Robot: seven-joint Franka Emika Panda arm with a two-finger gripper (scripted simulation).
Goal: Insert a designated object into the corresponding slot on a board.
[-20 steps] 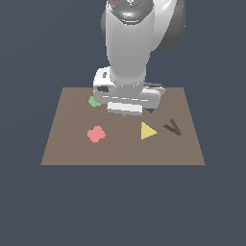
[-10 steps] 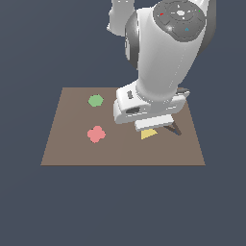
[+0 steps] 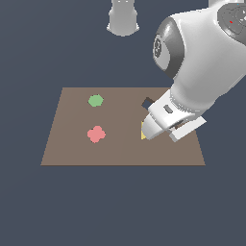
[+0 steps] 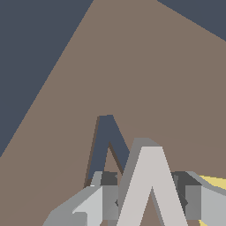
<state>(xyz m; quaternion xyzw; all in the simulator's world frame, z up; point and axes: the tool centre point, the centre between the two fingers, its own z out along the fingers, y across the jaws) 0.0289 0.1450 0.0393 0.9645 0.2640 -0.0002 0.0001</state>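
In the wrist view my gripper (image 4: 149, 202) is shut on the white V-shaped piece (image 4: 151, 176), with one finger (image 4: 95, 204) on each side of it. The dark V-shaped slot (image 4: 105, 143) lies in the brown board (image 4: 145, 75) just beside the piece and is offset from it, not lined up. In the exterior view my gripper (image 3: 162, 124) hangs low over the board (image 3: 72, 144) at its right side. There the arm hides both the piece and the slot.
On the board are a green shape (image 3: 95, 100), a red shape (image 3: 96, 134) and a dark blue square (image 3: 146, 102). A sliver of the yellow triangle (image 3: 143, 131) shows beside my gripper, and also in the wrist view (image 4: 215, 182). The robot base (image 3: 123, 18) stands behind the board.
The arm has swung toward the exterior view's right and nearer the board's front. It now covers the slot and most of the yellow triangle. The dark blue square has come into view.
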